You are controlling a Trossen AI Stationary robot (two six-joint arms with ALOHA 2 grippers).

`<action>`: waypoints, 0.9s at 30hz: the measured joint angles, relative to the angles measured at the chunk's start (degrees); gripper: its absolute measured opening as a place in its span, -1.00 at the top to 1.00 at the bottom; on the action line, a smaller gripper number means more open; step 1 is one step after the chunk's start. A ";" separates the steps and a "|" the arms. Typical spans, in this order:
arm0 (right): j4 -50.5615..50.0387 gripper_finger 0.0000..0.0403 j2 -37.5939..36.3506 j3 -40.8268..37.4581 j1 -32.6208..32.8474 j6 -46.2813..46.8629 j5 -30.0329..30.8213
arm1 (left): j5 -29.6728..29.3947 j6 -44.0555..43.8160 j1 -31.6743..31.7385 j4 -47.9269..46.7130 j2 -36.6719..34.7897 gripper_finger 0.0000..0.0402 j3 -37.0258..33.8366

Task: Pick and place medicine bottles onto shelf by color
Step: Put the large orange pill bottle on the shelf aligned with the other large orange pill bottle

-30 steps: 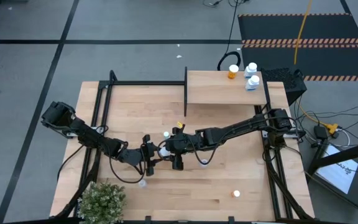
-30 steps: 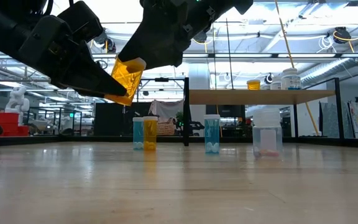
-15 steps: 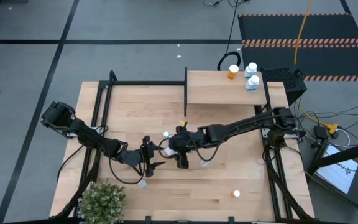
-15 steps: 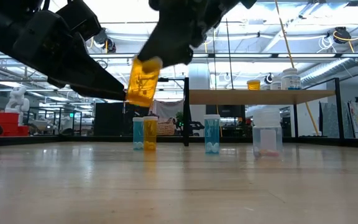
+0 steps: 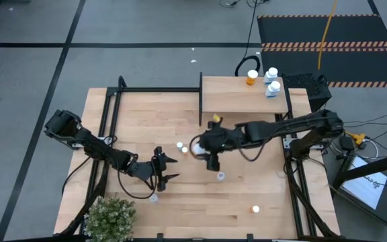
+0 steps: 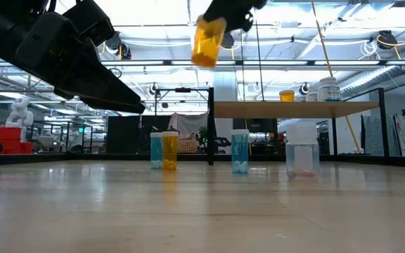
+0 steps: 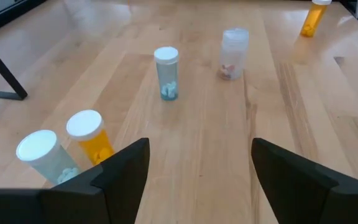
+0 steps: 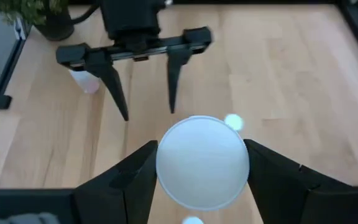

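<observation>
High view: right gripper (image 5: 211, 128) out over the middle of the table (image 5: 146, 114), just off the shelf's (image 5: 240, 94) near-left corner, closed around an orange bottle (image 5: 215, 123), of which only a sliver shows. Left gripper (image 5: 168, 168) toward the table's near-left part, fingers spread, holding nothing. On the shelf's far-right corner, one orange shelf bottle (image 5: 251, 77) beside two pale blue shelf bottles (image 5: 272, 82). White caps dotted on the tabletop: two side by side between the two grippers, one (image 5: 220, 176) just nearer than the right gripper, one (image 5: 255, 210) close to the near edge on the right. Potted plant (image 5: 109, 216) at the near-left corner.

Low view: orange bottle (image 6: 208, 41) lifted high above the tabletop, tilted, well clear of the standing bottles. Left arm's dark fingers (image 6: 111, 95) upper left, empty. Standing on the table: a blue bottle (image 6: 157, 150) touching an orange one (image 6: 169, 150), a lone blue bottle (image 6: 240, 151), a larger clear bottle (image 6: 302, 150).

Left wrist view: wide gap between the two dark fingers (image 7: 123, 171), nothing in it. Ahead, a pale bottle (image 7: 45, 155) next to an orange one (image 7: 92, 135), then a blue one (image 7: 167, 72), a clear one (image 7: 232, 53), and an orange one (image 7: 314, 16) far off.

Right wrist view: white cap (image 8: 202, 162) of the held bottle clamped between the fingers (image 8: 126, 177); beyond it, the left gripper (image 8: 146, 74) spread open above bare wood.
</observation>
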 joint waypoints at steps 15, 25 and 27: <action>-9.82 -0.06 -11.62 0.00 -8.66 -2.55 -0.04 | -0.27 1.97 1.76 0.71 0.00 -0.39 0.00; -13.95 -0.06 -14.68 0.02 -16.36 -5.89 -0.26 | -0.29 2.28 2.97 1.89 -0.02 -0.40 0.00; -14.79 -0.06 -14.84 0.02 -17.73 -6.44 -0.34 | -0.27 2.10 2.93 2.12 0.00 -0.40 0.00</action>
